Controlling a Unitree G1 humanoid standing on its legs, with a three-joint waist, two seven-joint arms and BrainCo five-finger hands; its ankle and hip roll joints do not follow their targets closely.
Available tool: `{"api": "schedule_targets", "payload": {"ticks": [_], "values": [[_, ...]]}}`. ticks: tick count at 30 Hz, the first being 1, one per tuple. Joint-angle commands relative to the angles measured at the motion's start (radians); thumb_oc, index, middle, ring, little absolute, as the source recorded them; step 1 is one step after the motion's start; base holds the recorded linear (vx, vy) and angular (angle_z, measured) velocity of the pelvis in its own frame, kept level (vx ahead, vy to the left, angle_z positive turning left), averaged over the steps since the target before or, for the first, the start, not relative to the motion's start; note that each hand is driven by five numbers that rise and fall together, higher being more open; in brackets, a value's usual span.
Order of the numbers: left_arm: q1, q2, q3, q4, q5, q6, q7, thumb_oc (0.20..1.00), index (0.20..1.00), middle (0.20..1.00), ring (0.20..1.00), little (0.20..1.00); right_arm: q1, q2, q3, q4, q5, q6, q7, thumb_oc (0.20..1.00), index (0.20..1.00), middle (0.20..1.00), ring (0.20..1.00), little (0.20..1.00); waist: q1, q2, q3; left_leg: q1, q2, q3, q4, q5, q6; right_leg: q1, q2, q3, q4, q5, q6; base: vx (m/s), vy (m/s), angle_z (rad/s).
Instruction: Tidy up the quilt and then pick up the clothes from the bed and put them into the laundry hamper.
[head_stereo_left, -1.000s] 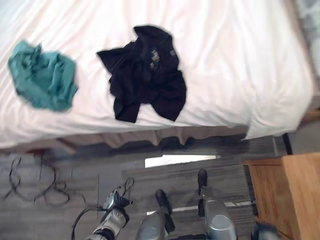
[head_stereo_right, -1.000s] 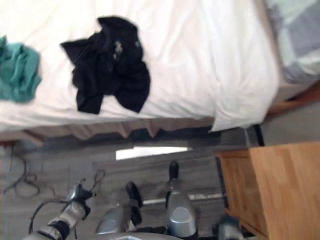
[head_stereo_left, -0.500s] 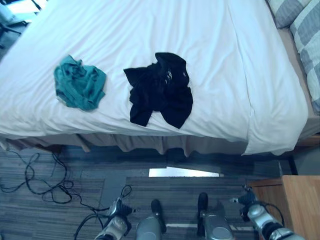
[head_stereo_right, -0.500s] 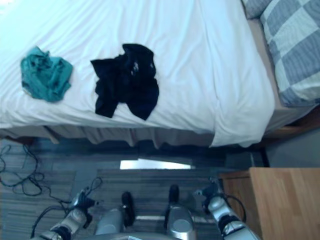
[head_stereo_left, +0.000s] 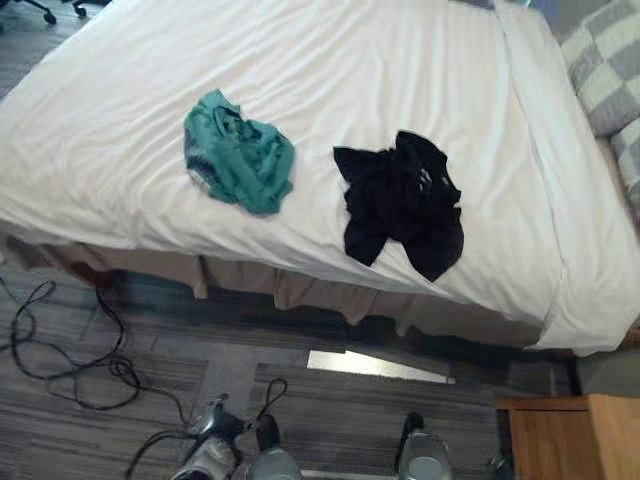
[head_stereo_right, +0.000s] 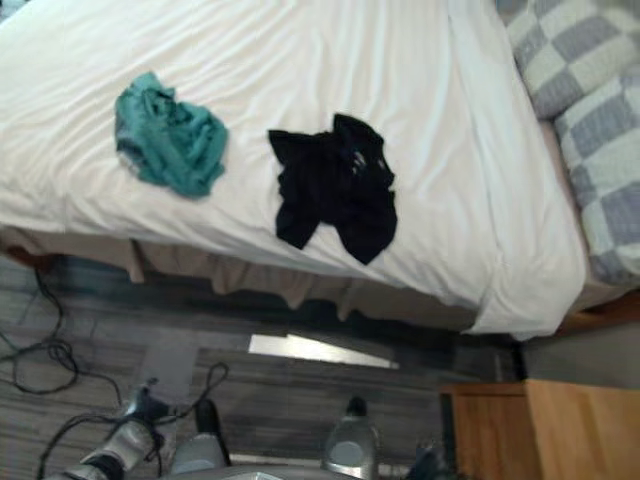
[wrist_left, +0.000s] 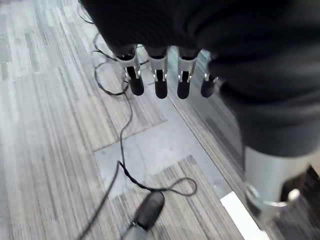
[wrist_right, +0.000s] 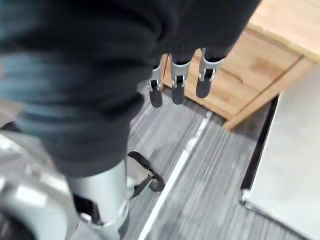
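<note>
Left eye view: a white quilt (head_stereo_left: 300, 90) lies smooth over the bed, with a crumpled teal garment (head_stereo_left: 238, 164) and a black garment (head_stereo_left: 402, 203) near its front edge, apart from each other. Checked pillows (head_stereo_left: 600, 70) sit at the right. The left hand (head_stereo_left: 205, 455) hangs low above the grey floor (head_stereo_left: 120, 330).

Right eye view: a wooden cabinet (head_stereo_right: 560, 430) stands at lower right.

Left wrist view: the left hand's fingers (wrist_left: 157, 80) hang relaxed, holding nothing.

Right wrist view: the right hand (wrist_right: 175, 82) hangs empty, fingers loose, near the cabinet.

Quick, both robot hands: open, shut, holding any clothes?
Left robot hand: open, holding nothing, fingers relaxed above the floor.
Right robot hand: open, holding nothing, near the wooden cabinet.
</note>
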Motion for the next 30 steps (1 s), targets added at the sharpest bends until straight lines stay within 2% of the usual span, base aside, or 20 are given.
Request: {"api": "schedule_targets", "payload": {"ticks": [1,3,4,5,6,7,8,10,11,12,13,14,15,16,18,22,25,26,27,30], "values": [[-0.046,0.022,-0.008,-0.022,0.066,-0.003,-0.017,1.000,1.000,1.000,1.000,1.000,-0.136,-0.062,0.047,-0.004,0.054,-0.018,-0.029,1.000,1.000,1.000,1.000,1.000,-0.019,-0.043,0.035,-0.001,-0.014,0.040,-0.020,-0.043,-0.037,0.021,0.064,-0.038,-0.157,-0.031,0.046,0.27,0.191,-0.06],[-0.047,0.023,-0.009,-0.001,0.099,0.008,-0.032,1.000,1.000,1.000,1.000,1.000,-0.138,-0.066,0.065,-0.009,0.040,-0.019,-0.023,1.000,1.000,1.000,1.000,1.000,-0.034,-0.056,0.023,0.040,-0.070,0.047,-0.016,-0.094,-0.035,0.021,0.115,-0.112,-0.299,-0.016,0.024,0.25,0.121,0.23],[-0.045,0.013,-0.011,0.005,0.111,0.001,-0.040,1.000,1.000,1.000,1.000,1.000,-0.136,-0.069,0.068,-0.012,0.036,-0.020,-0.019,1.000,1.000,1.000,1.000,1.000,-0.033,-0.057,0.017,0.048,-0.095,0.043,0.018,-0.133,-0.027,0.042,0.110,-0.117,-0.344,-0.026,0.010,0.22,0.110,0.23],[-0.043,0.010,-0.008,0.006,0.115,0.003,-0.034,1.000,1.000,1.000,1.000,1.000,-0.141,-0.075,0.075,-0.009,0.032,-0.019,-0.020,1.000,1.000,1.000,1.000,1.000,-0.033,-0.056,0.015,0.035,-0.106,0.037,0.074,-0.159,-0.020,0.072,0.108,-0.102,-0.372,-0.033,-0.008,0.20,0.105,0.03],[-0.036,0.006,-0.007,0.008,0.120,-0.004,-0.029,1.000,1.000,1.000,1.000,1.000,-0.153,-0.085,0.093,-0.011,0.027,-0.020,-0.016,1.000,1.000,1.000,1.000,1.000,-0.042,-0.049,0.016,0.022,-0.115,0.038,0.169,-0.194,-0.027,0.087,0.120,-0.052,-0.383,-0.049,-0.037,0.17,0.079,0.16],[-0.031,-0.009,-0.005,0.003,0.118,-0.010,-0.028,1.000,1.000,1.000,1.000,1.000,-0.159,-0.093,0.098,-0.012,0.023,-0.016,-0.011,1.000,1.000,1.000,1.000,1.000,-0.035,-0.040,0.023,-0.021,-0.104,0.030,0.299,-0.190,-0.044,0.124,0.125,-0.033,-0.411,-0.056,-0.047,0.17,0.066,0.27],[-0.039,-0.025,-0.002,-0.008,0.094,-0.011,-0.026,1.000,1.000,1.000,1.000,1.000,-0.169,-0.103,0.109,-0.009,0.016,-0.009,-0.017,1.000,1.000,1.000,1.000,1.000,-0.019,-0.044,0.047,-0.100,-0.098,0.006,0.494,-0.140,-0.084,0.149,0.110,-0.023,-0.418,-0.048,-0.070,0.10,0.043,0.52],[-0.059,-0.044,-0.012,-0.030,0.070,-0.013,-0.017,1.000,1.000,1.000,1.000,1.000,-0.187,-0.112,0.114,0.008,0.017,-0.001,-0.026,1.000,1.000,1.000,1.000,1.000,-0.008,-0.049,0.074,-0.218,-0.093,-0.050,0.688,-0.092,-0.125,0.191,0.102,-0.025,-0.467,-0.040,-0.084,0.07,0.096,0.38],[-0.074,-0.059,-0.025,-0.048,0.057,-0.022,-0.003,1.000,1.000,1.000,1.000,1.000,-0.205,-0.117,0.104,0.014,0.024,0.003,-0.037,1.000,1.000,1.000,1.000,1.000,-0.013,-0.037,0.077,-0.254,-0.057,-0.048,0.662,-0.122,-0.108,0.204,0.088,-0.018,-0.493,-0.033,-0.066,0.21,0.447,-0.10],[-0.091,-0.082,-0.046,-0.064,0.047,-0.032,-0.006,1.000,1.000,1.000,1.000,1.000,-0.231,-0.119,0.099,0.006,0.031,0.004,-0.039,1.000,1.000,1.000,1.000,1.000,-0.030,-0.008,0.049,-0.194,-0.041,-0.033,0.424,-0.155,-0.073,0.189,0.068,0.022,-0.494,-0.032,-0.031,0.21,0.435,-0.26],[-0.092,-0.082,-0.046,-0.064,0.047,-0.032,-0.006,1.000,1.000,1.000,1.000,1.000,-0.231,-0.119,0.099,0.006,0.031,0.004,-0.039,1.000,1.000,1.000,1.000,1.000,-0.029,-0.011,0.047,-0.191,-0.046,-0.030,0.413,-0.148,-0.072,0.186,0.063,0.024,-0.493,-0.030,-0.030,0.29,0.647,-0.56],[-0.094,-0.094,-0.057,-0.080,0.053,-0.025,0.001,1.000,1.000,1.000,1.000,1.000,-0.230,-0.138,0.086,0.006,0.028,0.005,-0.039,1.000,1.000,1.000,1.000,1.000,-0.030,0.024,0.030,-0.120,-0.045,-0.078,0.174,-0.100,-0.068,0.188,0.058,0.056,-0.484,-0.041,-0.010,0.15,0.329,-0.67],[-0.094,-0.094,-0.057,-0.080,0.053,-0.025,0.001,1.000,1.000,1.000,1.000,1.000,-0.230,-0.138,0.086,0.006,0.028,0.005,-0.039,1.000,1.000,1.000,1.000,1.000,-0.030,0.023,0.028,-0.118,-0.047,-0.077,0.166,-0.094,-0.067,0.185,0.056,0.057,-0.484,-0.040,-0.010,0.30,0.560,-1.10],[-0.099,-0.101,-0.080,-0.084,0.053,-0.047,-0.013,1.000,1.000,1.000,1.000,1.000,-0.221,-0.135,0.079,-0.011,0.027,-0.008,-0.029,1.000,1.000,1.000,1.000,1.000,-0.043,0.044,0.012,-0.065,-0.049,-0.119,0.114,-0.094,-0.060,0.186,0.052,0.080,-0.436,-0.058,-0.005,0.14,0.232,-0.83],[-0.099,-0.101,-0.080,-0.084,0.053,-0.047,-0.013,1.000,1.000,1.000,1.000,1.000,-0.221,-0.135,0.079,-0.012,0.026,-0.008,-0.029,1.000,1.000,1.000,1.000,1.000,-0.043,0.044,0.010,-0.066,-0.050,-0.119,0.110,-0.089,-0.060,0.183,0.052,0.080,-0.436,-0.057,-0.005,0.09,0.219,-0.47],[-0.126,-0.073,-0.092,-0.113,0.067,-0.037,-0.016,1.000,1.000,1.000,1.000,1.000,-0.220,-0.104,0.092,-0.030,-0.025,0.001,-0.038,1.000,1.000,1.000,1.000,1.000,-0.058,0.014,0.001,-0.020,-0.094,-0.077,0.080,-0.104,-0.024,0.138,0.023,0.132,-0.372,-0.010,0.030,0.05,0.274,-0.37],[-0.096,-0.060,-0.015,-0.033,0.032,-0.012,0.004,1.000,1.000,1.000,1.000,1.000,-0.192,-0.082,0.026,0.065,0.010,0.034,-0.043,1.000,1.000,1.000,1.000,1.000,-0.052,0.001,-0.017,0.017,-0.117,-0.043,0.037,-0.110,-0.003,0.137,-0.002,0.152,-0.379,0.014,0.056,0.09,0.164,-0.33],[-0.047,-0.050,0.069,0.018,-0.024,0.003,0.027,1.000,1.000,1.000,1.000,1.000,-0.157,-0.097,-0.068,0.117,0.084,0.038,-0.060,1.000,1.000,1.000,1.000,1.000,-0.053,0.003,-0.028,0.038,-0.122,-0.037,0.014,-0.109,-0.002,0.152,-0.009,0.153,-0.398,0.018,0.060,0.07,0.028,-0.01],[-0.047,-0.050,0.069,0.018,-0.024,0.003,0.027,1.000,1.000,1.000,1.000,1.000,-0.157,-0.096,-0.068,0.117,0.084,0.038,-0.060,1.000,1.000,1.000,1.000,1.000,-0.053,0.003,-0.030,0.035,-0.122,-0.036,0.014,-0.107,-0.002,0.149,-0.009,0.153,-0.399,0.020,0.060,0.07,0.013,-0.02],[0.041,-0.008,0.241,0.103,-0.127,0.022,0.070,1.000,1.000,1.000,1.000,1.000,-0.097,-0.139,-0.225,0.155,0.213,0.043,-0.098,1.000,1.000,1.000,1.000,1.000,-0.054,0.003,-0.052,0.060,-0.120,-0.030,-0.018,-0.098,-0.010,0.173,-0.017,0.144,-0.432,0.025,0.063,0.07,-0.022,-0.01]]}}
